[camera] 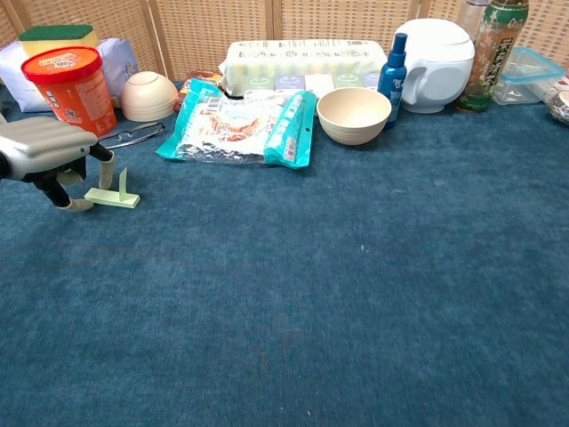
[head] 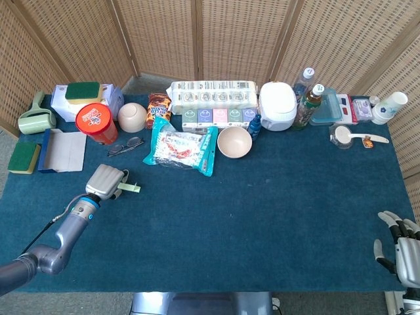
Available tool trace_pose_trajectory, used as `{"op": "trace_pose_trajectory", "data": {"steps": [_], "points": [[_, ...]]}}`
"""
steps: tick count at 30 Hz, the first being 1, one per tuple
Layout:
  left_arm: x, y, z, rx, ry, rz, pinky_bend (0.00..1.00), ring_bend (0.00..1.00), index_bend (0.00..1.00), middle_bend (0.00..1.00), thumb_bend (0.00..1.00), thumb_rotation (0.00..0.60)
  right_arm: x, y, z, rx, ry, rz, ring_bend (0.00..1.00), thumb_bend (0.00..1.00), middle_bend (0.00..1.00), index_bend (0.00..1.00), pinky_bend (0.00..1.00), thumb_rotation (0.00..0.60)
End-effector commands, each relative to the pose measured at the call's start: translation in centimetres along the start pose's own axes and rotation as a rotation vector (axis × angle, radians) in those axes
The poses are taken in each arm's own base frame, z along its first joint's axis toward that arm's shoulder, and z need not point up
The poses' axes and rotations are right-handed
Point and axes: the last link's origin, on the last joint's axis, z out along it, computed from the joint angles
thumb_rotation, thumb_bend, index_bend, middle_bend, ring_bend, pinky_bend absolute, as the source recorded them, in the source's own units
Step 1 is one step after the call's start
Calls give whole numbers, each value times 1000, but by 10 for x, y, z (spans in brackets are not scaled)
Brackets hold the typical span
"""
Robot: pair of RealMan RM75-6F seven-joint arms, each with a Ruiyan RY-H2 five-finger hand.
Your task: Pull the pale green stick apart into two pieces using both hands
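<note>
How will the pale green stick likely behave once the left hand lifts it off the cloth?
The pale green stick looks thin and small, so probably light. One piece stands upright from the flat one, suggesting stiff parts. The left hand may nudge it along the cloth before gripping.
</note>
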Motion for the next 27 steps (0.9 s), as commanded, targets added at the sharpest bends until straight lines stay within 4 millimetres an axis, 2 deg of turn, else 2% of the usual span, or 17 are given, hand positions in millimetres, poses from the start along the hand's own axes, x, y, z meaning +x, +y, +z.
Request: {"op": "trace_pose_trajectory", "data": {"steps": [1, 10, 19, 27], "points": [[0, 0, 0, 1, -5, 3, 902, 920, 485, 946, 282, 600, 0, 0, 0, -1, 1, 0, 296, 521, 237, 210, 175, 600], [-1, 0, 1, 10, -20, 16, 902, 920, 543, 946, 310, 600, 0, 2, -2, -4, 1, 3, 299, 521, 241, 216, 175, 600], [3, -2, 2, 22, -16, 22, 902, 927, 665, 951, 429, 600, -1, 1, 0, 1, 6, 10, 313, 521, 256, 235, 177, 600], [12, -2, -3, 6, 27, -24, 902, 930, 695, 959, 438, 600, -4, -2, 3, 5, -1, 43, 317, 521, 261, 243, 195, 600]]}}
